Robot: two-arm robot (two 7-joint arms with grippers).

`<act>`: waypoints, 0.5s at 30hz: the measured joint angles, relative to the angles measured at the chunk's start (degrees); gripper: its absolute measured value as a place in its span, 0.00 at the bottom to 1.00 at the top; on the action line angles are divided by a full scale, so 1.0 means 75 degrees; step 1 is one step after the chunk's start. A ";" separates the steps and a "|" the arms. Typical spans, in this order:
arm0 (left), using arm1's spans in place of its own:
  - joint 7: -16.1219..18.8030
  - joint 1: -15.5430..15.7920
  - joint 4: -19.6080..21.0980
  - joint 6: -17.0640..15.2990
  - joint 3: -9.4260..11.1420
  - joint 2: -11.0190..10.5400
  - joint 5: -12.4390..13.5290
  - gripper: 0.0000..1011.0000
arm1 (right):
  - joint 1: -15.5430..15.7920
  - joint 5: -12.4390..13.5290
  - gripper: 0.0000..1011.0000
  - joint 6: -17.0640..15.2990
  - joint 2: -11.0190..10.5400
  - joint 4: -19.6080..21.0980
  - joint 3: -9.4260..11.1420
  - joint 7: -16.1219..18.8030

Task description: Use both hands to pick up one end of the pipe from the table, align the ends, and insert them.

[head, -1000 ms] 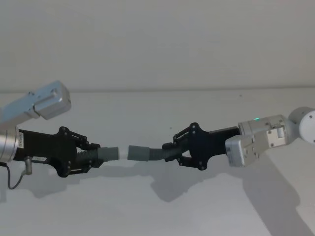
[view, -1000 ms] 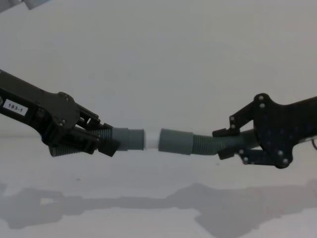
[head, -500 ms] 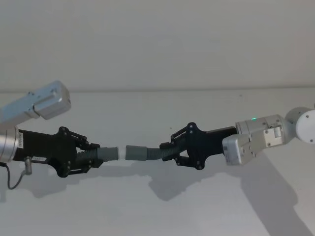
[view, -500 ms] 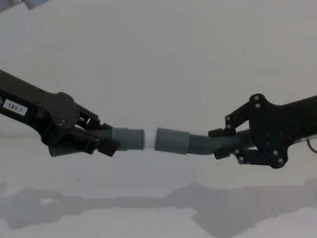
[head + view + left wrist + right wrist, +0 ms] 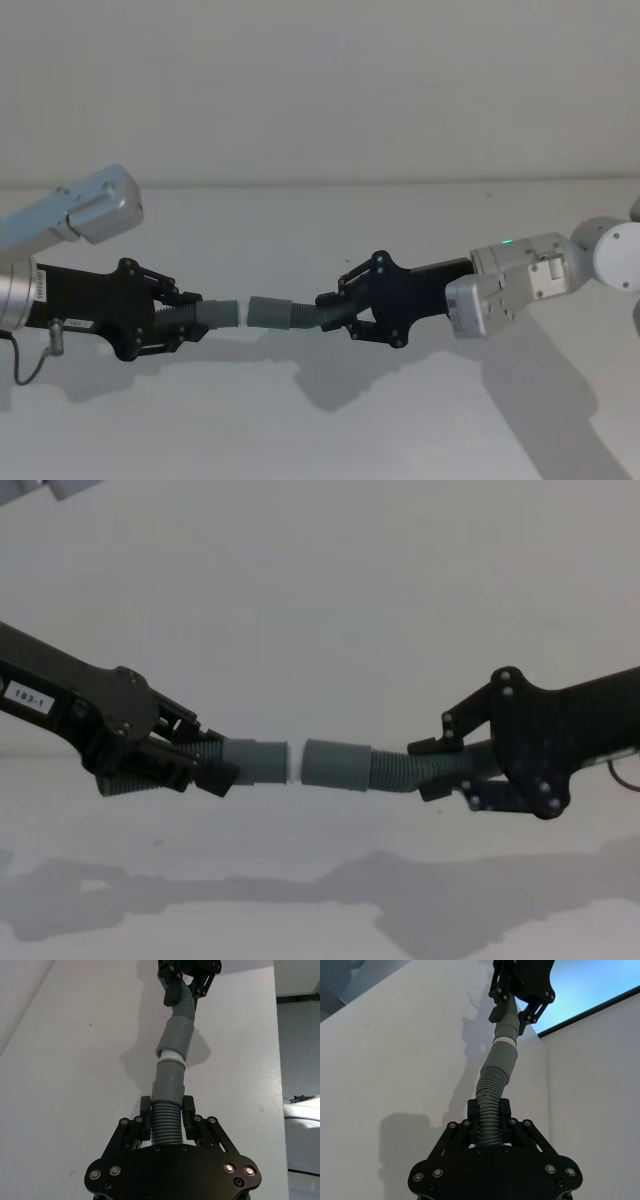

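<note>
Over the last sec the right gripper (image 5: pixel 335 312) has carried its hose piece (image 5: pixel 285 313) toward the left gripper (image 5: pixel 180 318), so the white gap shrank to a thin sliver. Its grey collar (image 5: pixel 335 765) now swallows most of the white tip (image 5: pixel 296 763) on the left hose piece (image 5: pixel 255 763). Both grippers pinch their ribbed sections, jaws closed on them, held above the desk (image 5: pixel 320 420) approx mid-way between its side edges. Insertion looks nearly done; 1 more short push should seat it
</note>
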State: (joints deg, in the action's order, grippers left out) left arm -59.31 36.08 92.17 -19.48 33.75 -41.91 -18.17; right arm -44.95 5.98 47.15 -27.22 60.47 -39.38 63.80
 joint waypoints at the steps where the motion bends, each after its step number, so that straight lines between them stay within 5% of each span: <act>1: 0.0000 0.0000 0.0000 0.0000 0.0000 -0.0001 0.0000 0.33 | -0.0001 0.0015 0.21 -0.0008 0.0003 0.0016 -0.0011 0.0007; 15: 0.0003 0.0000 -0.0001 -0.0001 -0.0001 -0.0009 0.0004 0.33 | -0.0011 0.0095 0.21 -0.0045 0.0023 0.0115 -0.0073 0.0047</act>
State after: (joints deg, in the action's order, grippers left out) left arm -59.29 36.08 92.16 -19.49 33.74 -41.98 -18.14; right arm -45.03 6.69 46.81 -27.05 61.33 -39.92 64.15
